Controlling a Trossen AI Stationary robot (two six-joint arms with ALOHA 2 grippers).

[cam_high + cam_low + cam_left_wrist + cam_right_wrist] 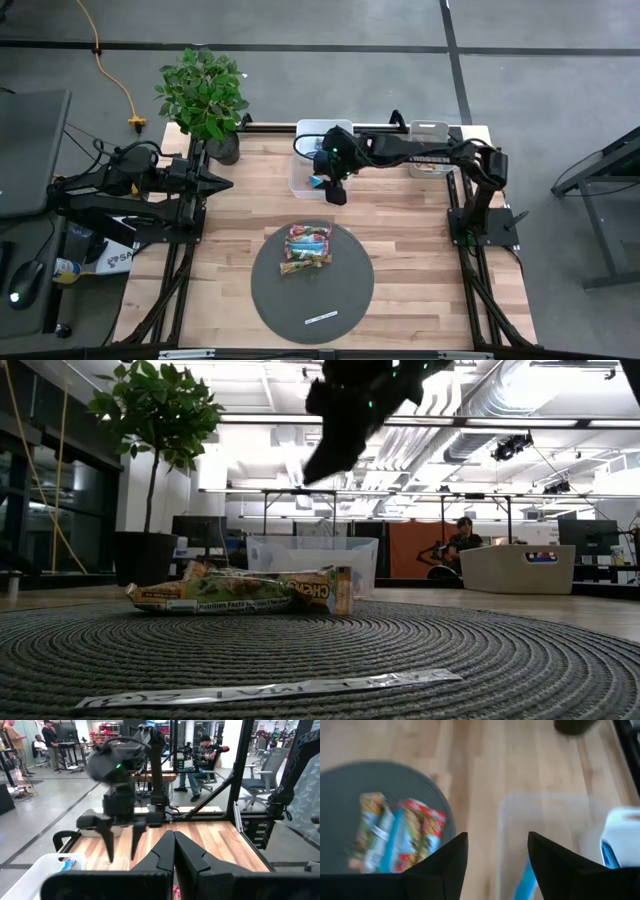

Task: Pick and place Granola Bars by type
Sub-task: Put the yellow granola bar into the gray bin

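Several granola bars (308, 248) with red-pink, blue and tan-and-green wrappers lie in a small pile on the far half of the round grey mat (270, 300). The right wrist view shows the same pile (395, 840). A blue bar (316, 182) lies in the clear bin (305, 150) at the table's far side, also seen in the right wrist view (525, 880). My right gripper (337, 197) hangs open above the bin's near edge with nothing between its fingers (497, 842). My left gripper (228, 184) waits shut and level at the table's left (174, 834).
A thin white strip (322, 318) lies on the mat's near part. A second white bin (430, 150) stands at the far right, and a potted plant (205, 95) at the far left corner. Bare wood lies between the mat and the bins.
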